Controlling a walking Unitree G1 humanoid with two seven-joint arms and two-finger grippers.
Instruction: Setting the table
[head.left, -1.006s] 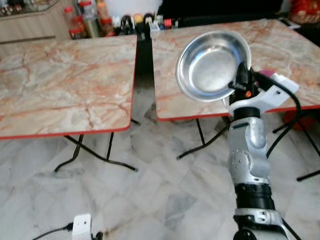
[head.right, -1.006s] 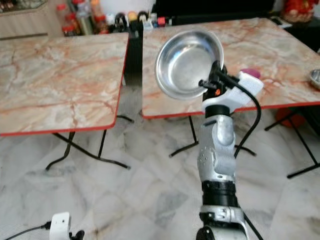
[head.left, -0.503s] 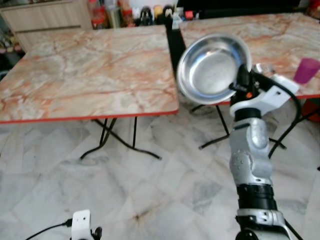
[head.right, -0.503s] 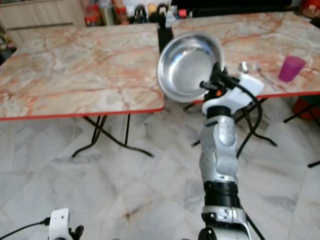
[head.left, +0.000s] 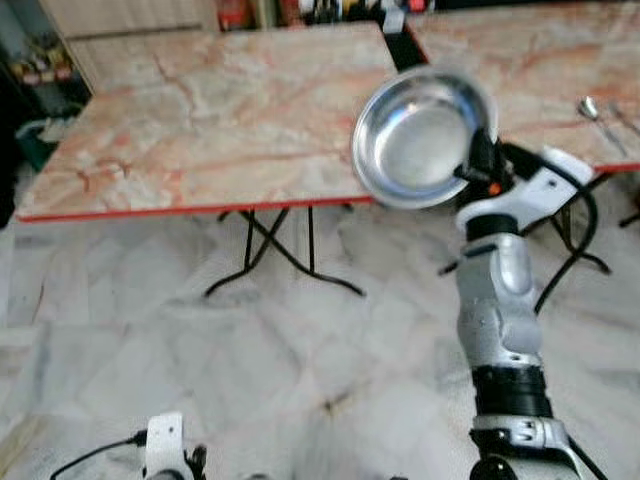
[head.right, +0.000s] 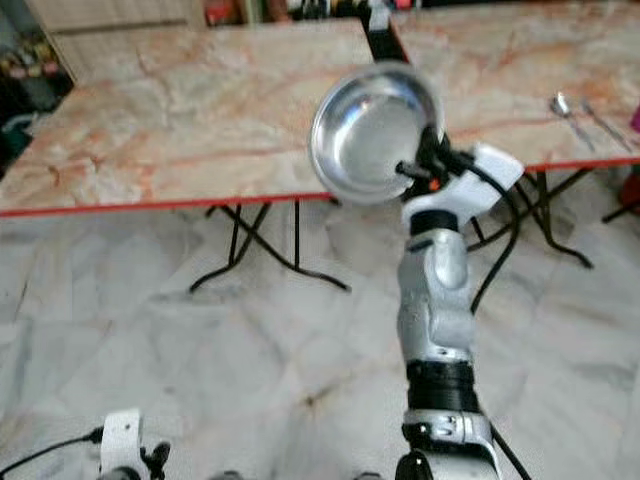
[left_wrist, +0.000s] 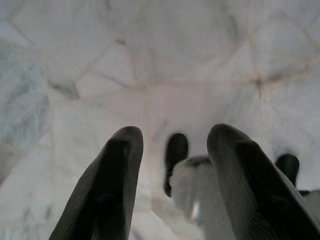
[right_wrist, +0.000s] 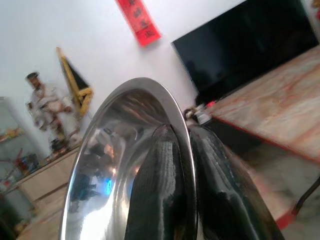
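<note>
Nearest to the camera, the left pincer (left_wrist: 172, 175) hangs low over the marble floor (head.left: 250, 370), fingers apart with nothing between them. Up from there, the right pincer (right_wrist: 182, 165) is clamped on the rim of a steel bowl (head.left: 422, 135), holding it tilted in the air just in front of the red-edged table (head.left: 200, 120). Beyond the bowl, off to its right, there's a spoon (head.right: 561, 104) lying on a second table (head.right: 500, 60).

Shiny steel bowl (head.left: 424, 136), seemingly tilted upright
</note>
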